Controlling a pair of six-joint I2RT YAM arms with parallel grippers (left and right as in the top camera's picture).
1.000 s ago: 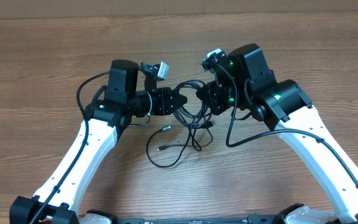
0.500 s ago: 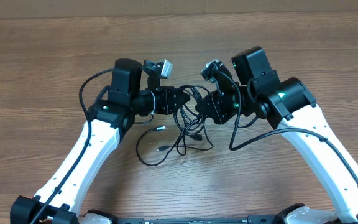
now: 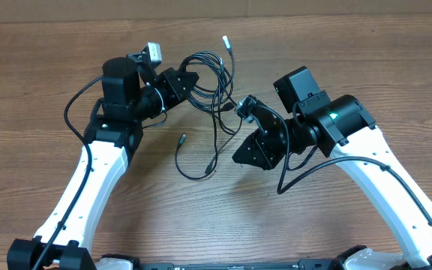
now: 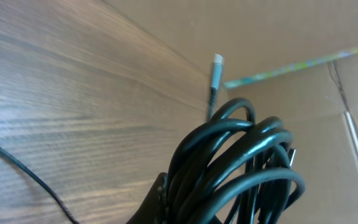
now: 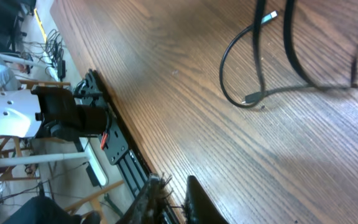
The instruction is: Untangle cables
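Left gripper [image 3: 188,78] is clamped on the cables [image 3: 214,71] above the worktop [image 3: 366,45], with loose tails hanging just beside the right gripper [image 3: 240,156], which is barely parted, empty and nearer them.

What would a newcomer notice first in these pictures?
The eye goes first to the tangle of black cables bunched in the left gripper at the far middle of the table, with one silver plug sticking out beyond it. Nearer the camera, a loose end trails onto the wood, and the right gripper hangs empty beside it.
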